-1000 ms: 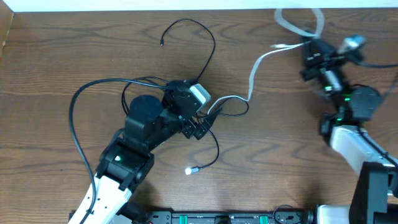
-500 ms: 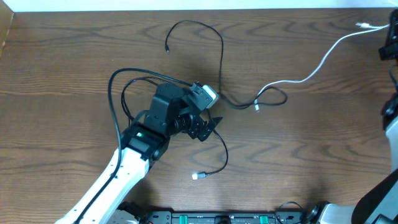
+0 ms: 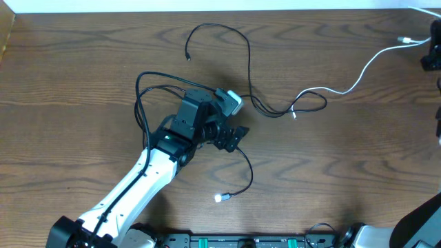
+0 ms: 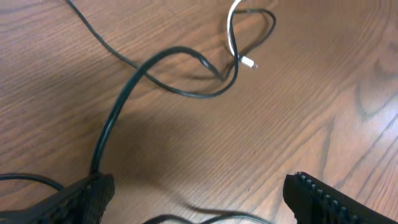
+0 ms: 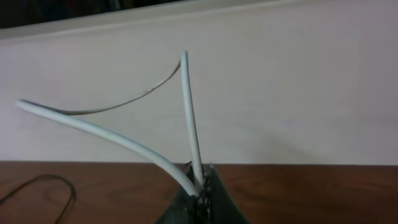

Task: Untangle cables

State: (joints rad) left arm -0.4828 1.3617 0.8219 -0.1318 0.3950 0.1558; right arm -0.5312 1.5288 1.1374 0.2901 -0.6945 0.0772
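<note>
A thin black cable loops across the table's far middle. It meets the white cable in a small tangled loop, which also shows in the left wrist view. The white cable's plug end lies by that loop. My left gripper is open beside it, and another thin black cable with a pale plug lies on the table beneath it. My right gripper, at the right edge, is shut on the white cable and holds it up.
Thick black arm wires arc out to the left of the left wrist. A pale wall runs along the table's far edge. The right arm's base sits at the lower right corner.
My right gripper has pulled the white cable far to the right, drawing it out across the table. My left arm has come down toward the table.
</note>
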